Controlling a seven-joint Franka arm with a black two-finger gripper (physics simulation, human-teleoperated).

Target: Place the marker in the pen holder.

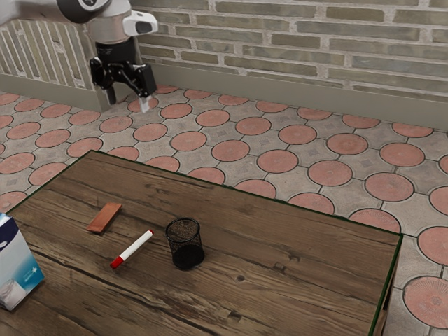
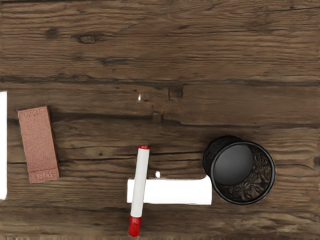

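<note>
High above the table, toward the upper left of the exterior view, my gripper (image 1: 128, 100) is open, its fingers apart with nothing between them. The white marker (image 1: 133, 248) with red ends lies flat on the tabletop. Beside it the black mesh pen holder (image 1: 185, 243) stands upright, apart from the marker. From above, the wrist view has the marker (image 2: 139, 185) and the round pen holder (image 2: 242, 170), in which no pen can be seen.
A reddish-brown block (image 1: 104, 218) lies near the marker, also seen as a flat textured block (image 2: 39, 144). A white and blue box (image 1: 17, 262) stands at the exterior view's left edge. The wooden table (image 1: 308, 280) ends at a green-lined edge.
</note>
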